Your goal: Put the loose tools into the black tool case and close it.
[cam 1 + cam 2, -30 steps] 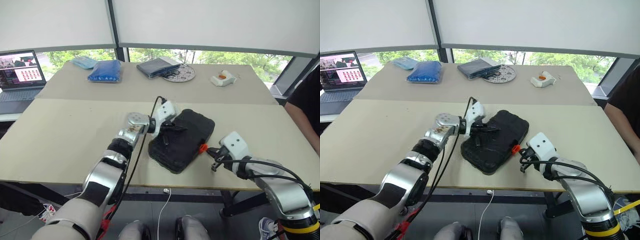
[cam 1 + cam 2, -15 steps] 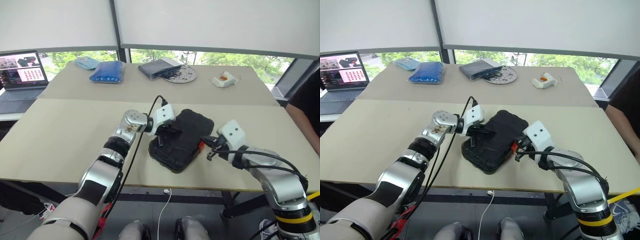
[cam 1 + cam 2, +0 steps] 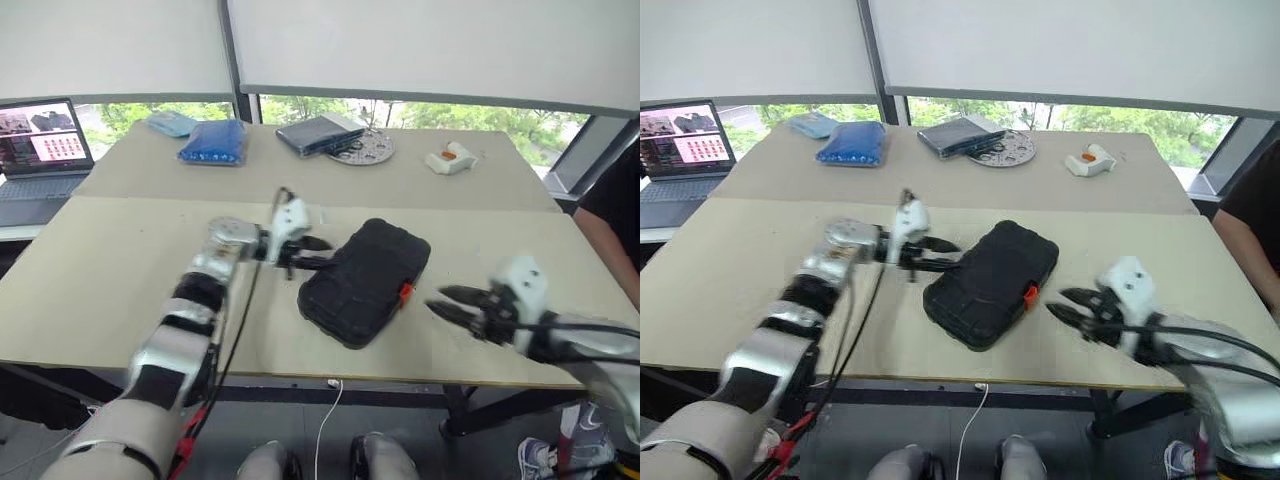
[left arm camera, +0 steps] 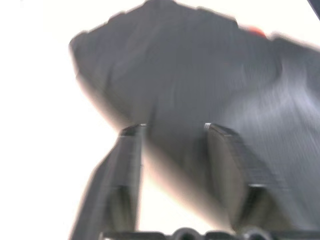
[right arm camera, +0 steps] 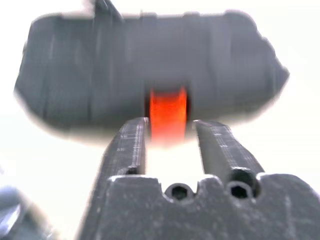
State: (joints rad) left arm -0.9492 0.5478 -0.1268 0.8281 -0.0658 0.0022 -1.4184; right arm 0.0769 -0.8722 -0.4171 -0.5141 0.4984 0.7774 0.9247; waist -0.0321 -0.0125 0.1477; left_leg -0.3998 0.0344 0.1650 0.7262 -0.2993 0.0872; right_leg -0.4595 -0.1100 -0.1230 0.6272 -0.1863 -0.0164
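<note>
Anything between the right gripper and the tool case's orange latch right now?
Nothing: bare tabletop lies between the right gripper and the orange latch on the closed black tool case, as the left eye view shows. The right wrist view looks straight at the latch.

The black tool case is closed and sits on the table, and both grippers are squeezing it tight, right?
Not quite. The black tool case is closed on the table, but the left gripper and right gripper are open and apart from it, one on each side, as the left eye view shows.
</note>
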